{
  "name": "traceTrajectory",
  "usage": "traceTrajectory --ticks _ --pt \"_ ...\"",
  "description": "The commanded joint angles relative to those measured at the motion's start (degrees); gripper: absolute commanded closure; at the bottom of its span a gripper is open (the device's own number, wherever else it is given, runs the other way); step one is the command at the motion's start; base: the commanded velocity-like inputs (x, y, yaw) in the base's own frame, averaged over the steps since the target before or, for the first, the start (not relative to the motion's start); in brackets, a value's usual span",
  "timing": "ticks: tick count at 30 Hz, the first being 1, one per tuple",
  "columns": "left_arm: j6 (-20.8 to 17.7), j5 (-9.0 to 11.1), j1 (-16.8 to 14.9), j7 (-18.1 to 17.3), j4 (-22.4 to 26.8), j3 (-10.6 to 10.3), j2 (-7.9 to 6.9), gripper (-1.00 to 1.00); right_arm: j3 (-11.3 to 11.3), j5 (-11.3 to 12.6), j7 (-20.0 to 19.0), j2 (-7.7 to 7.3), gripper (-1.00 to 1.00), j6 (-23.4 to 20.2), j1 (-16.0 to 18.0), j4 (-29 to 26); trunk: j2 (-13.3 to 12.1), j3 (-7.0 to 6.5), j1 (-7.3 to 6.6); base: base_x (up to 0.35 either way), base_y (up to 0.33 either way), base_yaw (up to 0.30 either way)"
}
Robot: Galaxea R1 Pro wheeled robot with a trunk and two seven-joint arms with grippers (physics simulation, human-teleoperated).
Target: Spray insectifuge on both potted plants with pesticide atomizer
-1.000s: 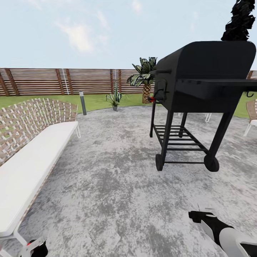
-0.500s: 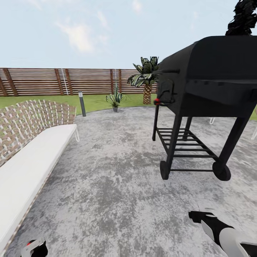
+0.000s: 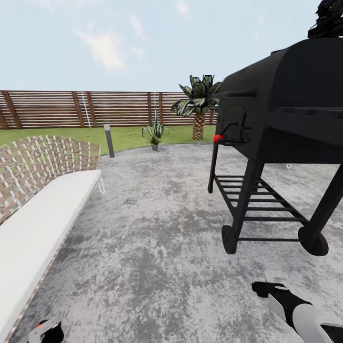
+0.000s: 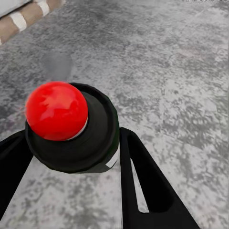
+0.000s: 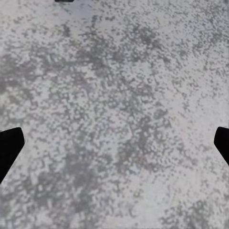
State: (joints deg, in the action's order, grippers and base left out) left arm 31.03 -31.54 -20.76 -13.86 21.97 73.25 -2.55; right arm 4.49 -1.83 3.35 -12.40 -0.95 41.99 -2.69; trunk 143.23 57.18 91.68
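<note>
1. Firmly clamped between the left pincer (image 4: 69, 138) fingers: pesticide atomizer (image 4: 59, 112), black body, red cap, carried close for travel.
2. Right pincer (image 5: 114, 143) spread wide, holding nothing, hanging low over grey paving (image 3: 152, 214).
3. Well ahead of both pincers: lawn (image 3: 128, 135), fence (image 3: 57, 108). Grill (image 3: 286, 100) on the right pincer's side, bench (image 3: 43, 219) on the left's.
4. Judged in transit toward the plants; no spraying yet.

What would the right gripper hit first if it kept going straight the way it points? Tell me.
Most likely the grey stone paving: the right wrist view looks between the widely spread fingertips of the right gripper at bare paving, with nothing in between. How far off it lies is unclear.
</note>
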Motion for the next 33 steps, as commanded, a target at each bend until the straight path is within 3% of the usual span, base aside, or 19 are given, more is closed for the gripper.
traceTrajectory --ticks 1,8,9,11,15,21,33 --pt "0.17 -0.18 -0.07 -0.46 -0.01 0.49 0.00 1.00 0.45 -0.19 0.08 0.01 -1.00 -0.10 0.02 -0.04 0.02 0.05 0.02 0.338 0.101 0.000" --pt "0.17 -0.18 -0.07 -0.46 -0.01 0.49 0.00 1.00 0.33 -0.69 -0.04 0.38 -1.00 -0.13 0.02 0.09 0.02 0.05 0.02 0.338 0.098 0.000" --pt "0.17 -0.18 -0.07 -0.46 -0.02 0.49 0.00 1.00 0.28 -0.76 -0.09 1.00 -1.00 -0.15 0.02 0.11 0.02 0.05 0.02 0.338 0.089 0.000" --pt "0.17 -0.18 -0.07 -0.46 -0.02 0.49 0.00 1.00 0.21 -0.90 -0.16 3.65 -1.00 -0.18 0.02 0.20 0.02 0.05 0.02 0.338 0.086 0.000" --pt "0.17 -0.18 -0.07 -0.46 0.00 0.49 0.00 1.00 0.01 -1.17 -0.22 5.59 -1.00 -0.19 -0.47 0.22 0.02 0.05 0.02 0.338 0.085 0.000" --pt "0.17 -0.18 -0.07 -0.46 -0.01 0.49 0.00 1.00 -0.18 -4.06 -0.27 5.80 -1.00 -0.28 -0.93 0.20 0.02 0.05 0.02 0.338 0.084 0.000" --pt "0.17 -0.18 -0.07 -0.46 0.00 0.49 -0.03 1.00 -0.19 -4.34 -0.25 5.81 -1.00 -0.41 -0.95 0.03 0.02 0.05 0.02 0.338 0.084 0.000"
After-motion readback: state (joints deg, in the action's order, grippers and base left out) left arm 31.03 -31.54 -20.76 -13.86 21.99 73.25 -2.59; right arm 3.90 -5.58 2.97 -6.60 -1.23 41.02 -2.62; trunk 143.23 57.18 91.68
